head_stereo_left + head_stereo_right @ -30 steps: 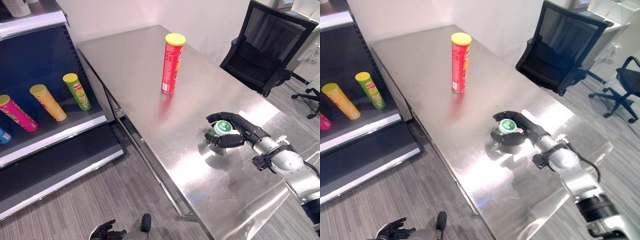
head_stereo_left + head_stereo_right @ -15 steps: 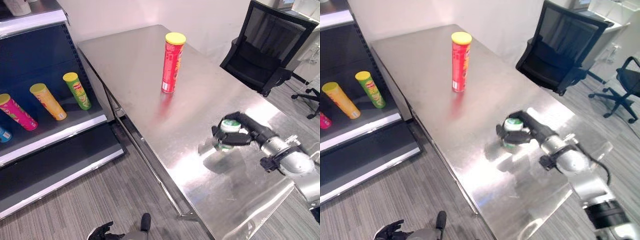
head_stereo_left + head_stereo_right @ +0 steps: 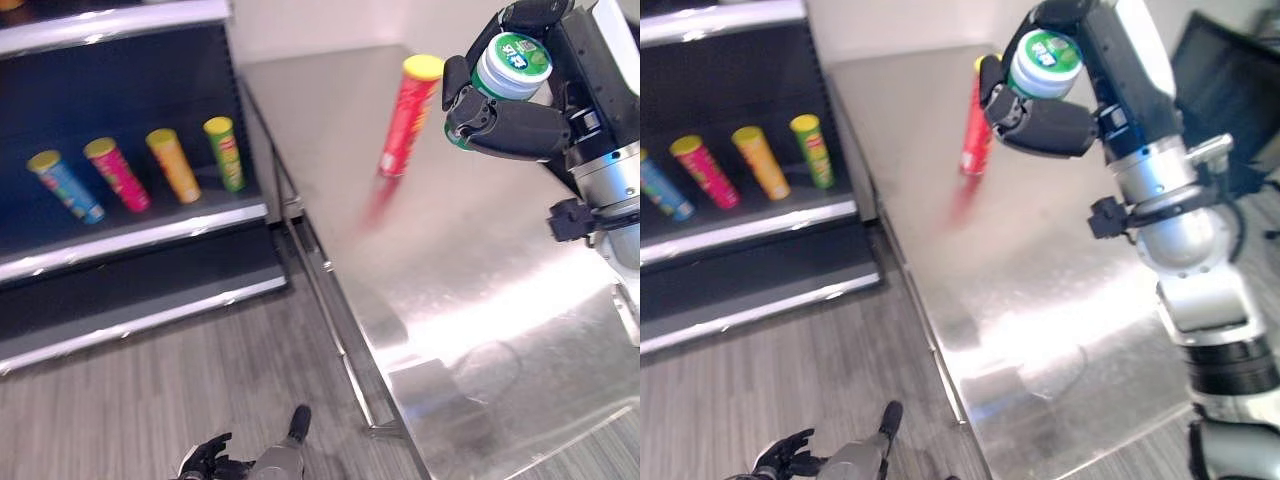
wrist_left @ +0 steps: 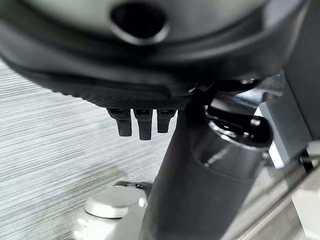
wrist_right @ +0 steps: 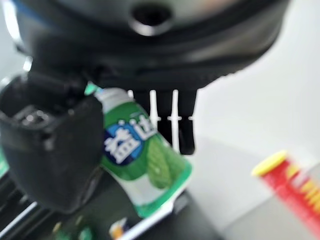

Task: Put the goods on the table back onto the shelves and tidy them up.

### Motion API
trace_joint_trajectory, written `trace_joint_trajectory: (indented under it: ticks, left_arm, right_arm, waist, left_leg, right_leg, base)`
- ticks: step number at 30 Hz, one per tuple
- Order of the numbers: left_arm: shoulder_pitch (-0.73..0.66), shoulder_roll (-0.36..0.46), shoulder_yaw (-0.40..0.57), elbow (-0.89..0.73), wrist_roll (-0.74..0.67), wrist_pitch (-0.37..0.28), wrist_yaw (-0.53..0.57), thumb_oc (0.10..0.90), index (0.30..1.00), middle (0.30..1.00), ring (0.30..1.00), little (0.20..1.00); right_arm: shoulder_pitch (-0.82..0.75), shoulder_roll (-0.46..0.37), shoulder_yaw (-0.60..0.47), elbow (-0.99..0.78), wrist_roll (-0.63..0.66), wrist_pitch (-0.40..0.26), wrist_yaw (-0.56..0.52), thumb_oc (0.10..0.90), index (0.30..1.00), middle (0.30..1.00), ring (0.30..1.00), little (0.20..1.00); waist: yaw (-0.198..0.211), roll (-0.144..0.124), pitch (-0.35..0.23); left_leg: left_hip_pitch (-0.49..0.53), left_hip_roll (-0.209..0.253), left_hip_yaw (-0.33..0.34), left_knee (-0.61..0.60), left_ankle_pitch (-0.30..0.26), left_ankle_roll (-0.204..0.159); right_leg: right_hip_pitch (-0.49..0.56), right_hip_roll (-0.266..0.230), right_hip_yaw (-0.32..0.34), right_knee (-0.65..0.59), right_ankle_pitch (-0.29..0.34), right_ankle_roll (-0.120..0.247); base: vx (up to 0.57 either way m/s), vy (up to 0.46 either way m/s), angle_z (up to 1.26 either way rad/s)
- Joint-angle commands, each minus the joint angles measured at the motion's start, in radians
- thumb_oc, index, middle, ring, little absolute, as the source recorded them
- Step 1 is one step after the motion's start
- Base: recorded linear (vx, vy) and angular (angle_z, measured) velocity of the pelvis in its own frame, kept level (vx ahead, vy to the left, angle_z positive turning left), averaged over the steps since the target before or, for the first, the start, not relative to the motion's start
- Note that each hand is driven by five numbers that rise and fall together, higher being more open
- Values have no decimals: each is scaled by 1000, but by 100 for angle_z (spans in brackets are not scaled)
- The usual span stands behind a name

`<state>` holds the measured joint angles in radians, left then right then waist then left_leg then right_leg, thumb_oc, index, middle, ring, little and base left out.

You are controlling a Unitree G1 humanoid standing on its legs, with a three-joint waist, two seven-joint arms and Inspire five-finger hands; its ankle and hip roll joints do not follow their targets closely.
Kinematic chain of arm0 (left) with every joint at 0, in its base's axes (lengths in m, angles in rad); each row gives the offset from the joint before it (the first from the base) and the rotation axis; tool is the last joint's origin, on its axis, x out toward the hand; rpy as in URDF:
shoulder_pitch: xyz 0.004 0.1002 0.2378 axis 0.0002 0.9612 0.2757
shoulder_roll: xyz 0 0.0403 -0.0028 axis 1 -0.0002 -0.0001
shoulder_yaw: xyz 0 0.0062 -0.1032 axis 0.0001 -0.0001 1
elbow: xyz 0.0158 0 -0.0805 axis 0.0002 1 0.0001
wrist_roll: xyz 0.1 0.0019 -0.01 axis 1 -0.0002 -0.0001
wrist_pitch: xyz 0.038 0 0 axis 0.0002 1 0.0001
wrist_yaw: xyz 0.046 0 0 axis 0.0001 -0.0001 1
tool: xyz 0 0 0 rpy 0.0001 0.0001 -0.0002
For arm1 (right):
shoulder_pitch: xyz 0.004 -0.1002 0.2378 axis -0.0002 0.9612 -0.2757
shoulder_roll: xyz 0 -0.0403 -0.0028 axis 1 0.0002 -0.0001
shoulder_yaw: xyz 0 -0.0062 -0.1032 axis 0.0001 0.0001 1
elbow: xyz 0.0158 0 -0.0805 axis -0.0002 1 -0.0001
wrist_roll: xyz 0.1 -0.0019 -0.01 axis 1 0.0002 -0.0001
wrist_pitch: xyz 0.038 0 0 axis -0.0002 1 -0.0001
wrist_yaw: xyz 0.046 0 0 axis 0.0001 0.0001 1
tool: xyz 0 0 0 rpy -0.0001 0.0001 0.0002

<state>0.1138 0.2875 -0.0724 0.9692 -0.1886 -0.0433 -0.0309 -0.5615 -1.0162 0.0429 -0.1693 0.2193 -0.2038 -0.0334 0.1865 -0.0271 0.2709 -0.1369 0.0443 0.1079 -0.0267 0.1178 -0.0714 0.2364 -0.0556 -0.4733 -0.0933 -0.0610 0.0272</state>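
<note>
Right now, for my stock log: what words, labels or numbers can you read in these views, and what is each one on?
Green bottle in the right hand: white characters on a blue patch, too blurred to quote.
Its lid: small print, unreadable.
Red can on the table: yellow lettering, blurred, unreadable.
Four cans on the shelf: labels too small to read.
No readable numbers or signs.

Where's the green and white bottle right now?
The green and white bottle is in the right hand, raised above the steel table at the upper right of the left eye view, just right of the red tube.
</note>
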Motion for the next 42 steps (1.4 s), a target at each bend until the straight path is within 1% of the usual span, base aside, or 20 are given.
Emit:
trace_joint_trajectory:
  ticks: [1, 4, 6, 7, 8, 10, 11, 13, 16, 18, 21, 24, 25, 26, 27, 28, 29, 32, 38, 42]
  left_arm:
    - [-1, 45, -47, -44, 8, -42, 5, 800, 900, 900, 900, 900]
    - [-1, 50, -42, -67, -17, -46, 13, 800, 900, 900, 900, 900]
    - [2, 55, -44, -77, -18, -48, 11, 800, 900, 900, 900, 900]
    - [2, 54, -44, -78, -18, -48, 11, 800, 900, 900, 900, 900]
    - [4, 60, -45, -79, -11, -49, 13, 800, 900, 900, 900, 900]
    - [9, 65, -47, -83, -5, -52, 15, 800, 900, 900, 900, 900]
    - [8, 63, -55, -89, -3, -50, 9, 800, 900, 900, 900, 900]
    - [8, 63, -57, -87, 4, -49, 7, 800, 900, 900, 900, 900]
    - [-2, 71, -69, -76, 30, -52, 3, 800, 900, 900, 900, 900]
    - [-21, 80, -64, -50, 56, -55, 8, 800, 900, 900, 900, 900]
    - [-26, 87, -53, -36, 73, -54, 10, 800, 900, 900, 900, 900]
    - [-39, 93, -47, -34, 73, -45, 14, 800, 900, 900, 900, 900]
    - [-37, 98, -50, -44, 71, -43, 7, 800, 900, 900, 900, 900]
    - [-33, 103, -54, -49, 73, -41, 1, 800, 900, 900, 900, 900]
    - [-33, 104, -59, -47, 76, -40, 0, 800, 900, 900, 900, 900]
    - [-33, 104, -59, -47, 76, -40, 0, 800, 900, 900, 900, 900]
    - [-43, 102, -57, -32, 83, -32, 3, 800, 900, 900, 900, 900]
    - [-39, 99, -62, -41, 79, -34, -5, 800, 900, 900, 900, 900]
    - [-25, 71, -66, -38, 76, -30, -6, 800, 900, 900, 900, 900]
    - [-22, 61, -70, -46, 66, -27, -1, 800, 900, 900, 900, 900]
  right_arm:
    - [-63, -3, -29, -53, 31, -61, -65, 400, 300, 300, 300, 300]
    - [-85, -25, -6, -56, 29, -68, -61, 400, 300, 300, 300, 300]
    - [-101, -33, 11, -60, 18, -66, -60, 400, 300, 300, 300, 300]
    - [-102, -33, 13, -59, 18, -66, -60, 400, 300, 300, 300, 300]
    - [-108, -33, 16, -60, 15, -67, -60, 400, 300, 300, 300, 300]
    - [-126, -38, 38, -54, 5, -59, -57, 400, 300, 300, 300, 300]
    - [-131, -53, 33, -57, 10, -52, -56, 400, 300, 300, 300, 300]
    - [-129, -47, 28, -63, 10, -49, -55, 400, 300, 300, 300, 300]
    - [-97, -23, -4, -70, -35, -37, -67, 400, 300, 300, 300, 300]
    - [-89, 6, -8, -69, -94, -26, -92, 400, 300, 300, 300, 300]
    - [-92, 30, 3, -73, -121, -19, -109, 400, 300, 300, 300, 300]
    - [-69, 45, 8, -88, -140, -12, -105, 400, 300, 300, 300, 300]
    - [-64, 45, 1, -101, -135, -13, -103, 400, 300, 300, 300, 300]
    - [-61, 49, -2, -110, -127, -20, -101, 400, 300, 300, 300, 300]
    - [-61, 55, 8, -110, -125, -23, -98, 400, 300, 300, 300, 300]
    - [-62, 55, 8, -110, -125, -23, -98, 400, 300, 300, 300, 300]
    - [-84, 36, 43, -97, -120, -26, -86, 400, 300, 300, 300, 300]
    - [-109, 15, 58, -115, -100, -30, -67, 400, 300, 300, 300, 300]
    - [-146, 24, 77, -109, -67, -44, -76, 400, 300, 300, 300, 300]
    - [-179, 37, 100, -106, -54, -46, -73, 400, 300, 300, 300, 300]
  waist:
    - [-26, -10, -73]
    - [-55, -13, -73]
    - [-78, 1, -85]
    - [-80, 1, -85]
    - [-87, 9, -91]
    - [-97, 26, -106]
    - [-108, 41, -124]
    - [-106, 40, -132]
    - [-103, 36, -142]
    - [-93, 27, -141]
    - [-91, 27, -134]
    - [-113, 30, -114]
    - [-118, 36, -109]
    - [-121, 40, -102]
    - [-123, 40, -99]
    - [-124, 40, -99]
    - [-135, 23, -88]
    - [-139, 8, -88]
    - [-137, -6, -121]
    - [-129, -22, -116]
  left_leg:
    - [43, 116, -55, 71, -7, -77]
    - [113, 234, -65, 90, -22, -90]
    - [158, 305, -54, 98, 15, -112]
    - [155, 304, -55, 96, 19, -111]
    - [175, 333, -53, 108, 33, -129]
    - [207, 341, -72, 116, 25, -166]
    - [218, 317, -56, 80, -47, -164]
    - [217, 297, -35, 69, -87, -158]
    - [214, 207, -18, 34, -158, -125]
    - [229, 106, 4, -32, -177, -73]
    - [244, 64, 27, -58, -186, -49]
    - [236, 29, 17, -61, -176, -22]
    - [233, 19, 10, -61, -169, -14]
    - [234, 2, -2, -61, -162, 0]
    - [238, -11, -9, -61, -162, 8]
    - [235, -11, -9, -61, -159, 8]
    - [249, -49, -17, -61, -163, 23]
    - [250, -75, -58, -61, -158, 29]
    - [257, -73, -74, -40, -176, 29]
    - [226, -68, -87, 77, -221, 22]
  right_leg:
    - [-41, -48, 54, 9, -1, 85]
    - [-71, -98, 25, 21, 15, 102]
    - [-83, -123, 3, 27, 26, 118]
    - [-86, -124, 2, 27, 28, 117]
    - [-86, -141, -10, 29, 36, 127]
    - [-90, -171, -22, 31, 61, 147]
    - [-86, -205, -34, 25, 91, 168]
    - [-91, -230, -36, 24, 112, 181]
    - [-127, -336, -42, 42, 182, 222]
    - [-170, -426, -36, 71, 261, 235]
    - [-182, -458, -54, 101, 287, 235]
    - [-219, -381, 60, 164, 219, 207]
    - [-227, -319, 104, 177, 167, 188]
    - [-234, -222, 137, 197, 95, 158]
    - [-235, -170, 154, 208, 58, 138]
    - [-237, -170, 154, 207, 61, 137]
    - [-245, -37, 226, 204, 15, 100]
    - [-237, 11, 302, 150, 26, 82]
    - [-162, 24, 295, 27, 66, 87]
    - [-136, 20, 285, 12, 64, 82]
  base:
    - [-75, 176, 14]
    - [-104, 239, 27]
    - [-74, 263, 25]
    - [-46, 265, 35]
    - [-27, 261, 64]
    - [-8, 456, 89]
    - [9, 406, 51]
    - [-2, 345, 82]
    - [-23, 531, 58]
    - [-61, 631, 37]
    - [-28, 311, 4]
    - [-30, 318, 4]
    - [-7, 294, 58]
    - [13, 263, 49]
    - [8, 168, 41]
    - [50, 156, 18]
    - [37, 130, 29]
    - [70, 35, 62]
    - [107, -54, 6]
    - [76, -80, 13]
